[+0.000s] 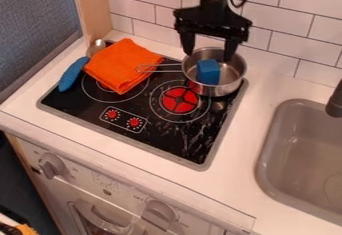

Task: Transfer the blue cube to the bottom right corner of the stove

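Black stove [170, 141], a blue cube [208, 72] in the metal pot [230, 75].
Plain-faced, squarish, its blue unevenly lit; gripper [209, 55] above, fingers spread.

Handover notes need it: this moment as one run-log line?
tool: open, at pot's far side | blue cube: in pot | transfer: not done

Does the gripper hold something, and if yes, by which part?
Nothing is held: the gripper is open, and the blue cube sits in the pot.
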`<control>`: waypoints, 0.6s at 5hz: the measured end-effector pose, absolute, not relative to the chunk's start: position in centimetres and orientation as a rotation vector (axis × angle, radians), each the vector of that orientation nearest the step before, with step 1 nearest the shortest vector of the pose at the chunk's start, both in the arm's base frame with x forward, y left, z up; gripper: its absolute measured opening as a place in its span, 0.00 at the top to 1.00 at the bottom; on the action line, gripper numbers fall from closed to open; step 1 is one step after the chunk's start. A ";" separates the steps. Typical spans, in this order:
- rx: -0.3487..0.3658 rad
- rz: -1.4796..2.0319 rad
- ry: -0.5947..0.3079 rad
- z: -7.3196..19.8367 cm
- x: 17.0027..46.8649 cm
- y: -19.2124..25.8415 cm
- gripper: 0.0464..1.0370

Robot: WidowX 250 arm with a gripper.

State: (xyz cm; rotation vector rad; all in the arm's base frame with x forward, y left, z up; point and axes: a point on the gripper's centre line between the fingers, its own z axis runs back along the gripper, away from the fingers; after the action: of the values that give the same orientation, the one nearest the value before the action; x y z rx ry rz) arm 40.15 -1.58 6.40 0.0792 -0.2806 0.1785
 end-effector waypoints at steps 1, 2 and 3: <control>0.113 0.188 -0.262 5.4 41.1 -2.0 0.04; 0.127 0.185 -0.250 4.7 41.4 -2.4 0.04; 0.138 0.185 -0.240 4.2 41.4 -2.3 0.04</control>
State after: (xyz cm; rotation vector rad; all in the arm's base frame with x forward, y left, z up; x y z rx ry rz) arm 41.36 -2.34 4.23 0.1384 -0.2396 0.1849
